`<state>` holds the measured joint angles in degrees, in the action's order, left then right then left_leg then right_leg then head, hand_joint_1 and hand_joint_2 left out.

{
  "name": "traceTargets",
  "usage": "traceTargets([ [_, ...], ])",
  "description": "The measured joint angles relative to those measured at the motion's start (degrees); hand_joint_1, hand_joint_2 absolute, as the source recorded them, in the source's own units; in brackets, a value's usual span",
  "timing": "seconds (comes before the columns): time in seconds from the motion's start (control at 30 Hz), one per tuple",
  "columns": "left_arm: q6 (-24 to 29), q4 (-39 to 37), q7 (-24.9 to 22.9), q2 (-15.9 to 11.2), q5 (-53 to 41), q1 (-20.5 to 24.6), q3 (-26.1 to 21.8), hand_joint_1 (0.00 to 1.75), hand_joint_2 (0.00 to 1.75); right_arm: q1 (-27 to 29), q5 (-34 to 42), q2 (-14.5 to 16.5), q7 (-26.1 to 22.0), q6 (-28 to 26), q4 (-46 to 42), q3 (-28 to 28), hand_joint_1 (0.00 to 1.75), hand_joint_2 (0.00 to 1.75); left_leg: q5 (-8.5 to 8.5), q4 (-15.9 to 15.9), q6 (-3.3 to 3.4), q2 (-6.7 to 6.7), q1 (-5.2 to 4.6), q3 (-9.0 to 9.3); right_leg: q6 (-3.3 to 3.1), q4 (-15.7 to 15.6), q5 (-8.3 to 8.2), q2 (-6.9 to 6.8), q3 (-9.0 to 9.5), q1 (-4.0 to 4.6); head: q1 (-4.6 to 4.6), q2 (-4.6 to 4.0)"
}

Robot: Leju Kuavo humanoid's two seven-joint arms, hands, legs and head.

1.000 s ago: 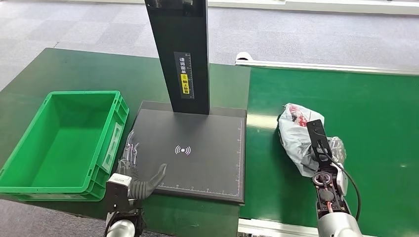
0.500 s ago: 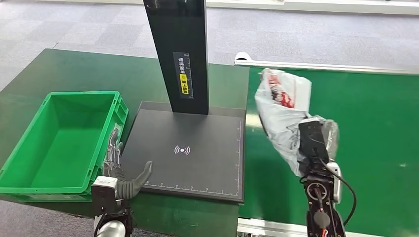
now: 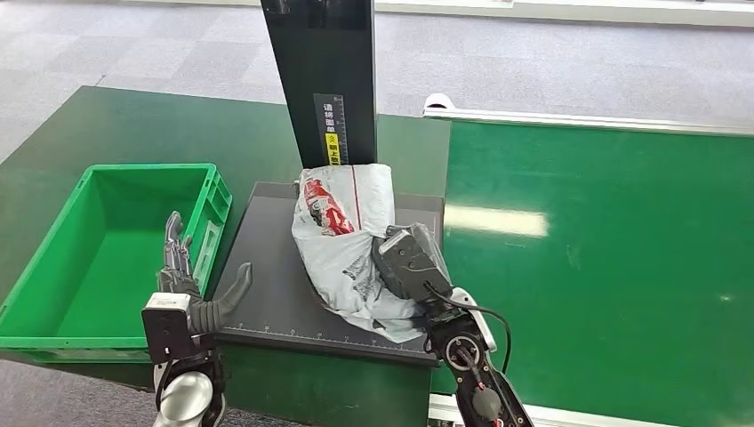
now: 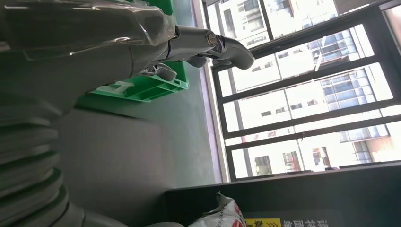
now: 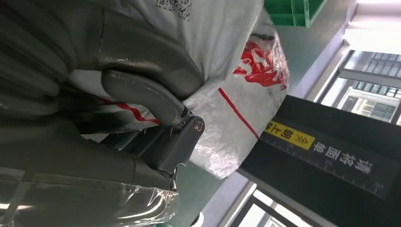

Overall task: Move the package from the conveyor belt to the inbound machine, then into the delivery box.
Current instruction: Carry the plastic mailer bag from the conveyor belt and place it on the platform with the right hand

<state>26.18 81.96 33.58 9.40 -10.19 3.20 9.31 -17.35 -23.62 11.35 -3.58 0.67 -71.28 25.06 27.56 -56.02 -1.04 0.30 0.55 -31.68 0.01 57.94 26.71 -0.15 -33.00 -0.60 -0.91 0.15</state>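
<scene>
1. Package [image 3: 342, 245]: you have the grey-and-white plastic mailer with red print lying across the dark platform of the inbound machine [image 3: 276, 294], its far end against the foot of the black scanner column [image 3: 324, 89]. It is off the conveyor belt [image 3: 605, 231] and not yet in the delivery box [image 3: 53, 302].

2. Your right hand [image 3: 407, 262] is closed on the near end of the package; the right wrist view shows thumb and fingers [image 5: 156, 101] wrapped into the crinkled plastic.

3. Your left hand [image 3: 182, 285] holds nothing, fingers apart and pointing up, hovering at the platform's left edge just beside the green box wall.

4. The step in hand looks like settling the package on the platform for a read. Let its weight rest fully on the plate before you ease the grip, so the soft bag does not slump off the front edge, where its near end already hangs close.

5. Keep the printed label side up and under the column; whether the label faces up I cannot tell for certain.

6. For the transfer, either carry with the right hand over the left platform edge, or hand over. Move the left hand first, since it stands in the path to the box.

7. Grip low into the bag's bulk; loose plastic will slide.
</scene>
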Motion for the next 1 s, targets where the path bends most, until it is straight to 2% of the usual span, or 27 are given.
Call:
traceTargets([
  [0.1,0.36,0.02,-0.25,-0.09,-0.23,-0.03,-0.49,0.0,1.75,-0.8,0.2,0.28,1.45,-0.12,1.25,1.83,0.0,1.75,0.01,-0.01,0.0,-0.01,0.0,0.01,0.0,-0.01,0.0,-0.01,0.01,-0.01,0.01,-0.01],
  [0.23,0.61,0.08,-0.51,-0.15,-0.45,-0.23,-1.08,0.0,1.75,-1.13,0.41,0.26,1.91,-2.09,1.9,2.42,0.0,0.0,0.0,-0.01,0.0,-0.03,0.0,0.03,0.0,-0.01,-0.01,-0.03,0.02,-0.01,0.01,-0.02],
  [0.37,0.5,0.31,-0.74,-0.14,-0.76,-0.67,-1.39,0.0,1.75,-1.13,1.11,-0.09,0.61,-4.79,1.72,2.25,0.0,0.0,0.0,-0.02,0.0,-0.03,0.0,0.05,0.0,-0.01,-0.01,-0.02,0.01,-0.01,0.01,-0.01],
  [0.5,-0.82,0.62,-1.54,0.07,-1.86,-1.18,-1.48,0.0,1.75,-0.33,4.6,-0.52,-4.75,-7.84,-0.74,1.21,0.0,0.0,0.0,-0.02,0.0,-0.03,0.0,0.04,0.0,-0.01,-0.01,-0.02,-0.01,-0.01,0.0,0.0],
  [0.63,-3.71,0.63,-3.23,0.25,-3.87,-1.23,-0.82,0.0,1.75,1.3,9.49,-0.87,-13.06,-11.95,-5.75,-0.63,0.0,1.75,0.01,-0.03,0.01,-0.03,-0.01,0.05,0.0,-0.03,-0.01,-0.02,-0.02,-0.02,0.01,-0.02],
  [0.8,-11.37,-2.37,-10.53,0.21,-12.34,-0.62,2.46,0.0,1.75,4.44,13.47,-1.37,-21.43,-20.38,-15.26,-4.08,0.0,1.75,0.02,-0.04,0.02,-0.04,-0.04,0.05,0.01,-0.04,-0.01,-0.02,-0.01,-0.07,0.01,-0.02],
  [1.0,-16.84,-11.47,-15.53,0.86,-21.29,1.4,6.88,0.0,1.75,7.66,14.49,-1.49,-23.96,-23.73,-24.71,-8.41,0.0,1.75,0.04,-0.04,0.03,0.03,-0.05,0.07,0.01,-0.04,-0.02,0.06,-0.01,-0.09,-0.01,-0.01],
])
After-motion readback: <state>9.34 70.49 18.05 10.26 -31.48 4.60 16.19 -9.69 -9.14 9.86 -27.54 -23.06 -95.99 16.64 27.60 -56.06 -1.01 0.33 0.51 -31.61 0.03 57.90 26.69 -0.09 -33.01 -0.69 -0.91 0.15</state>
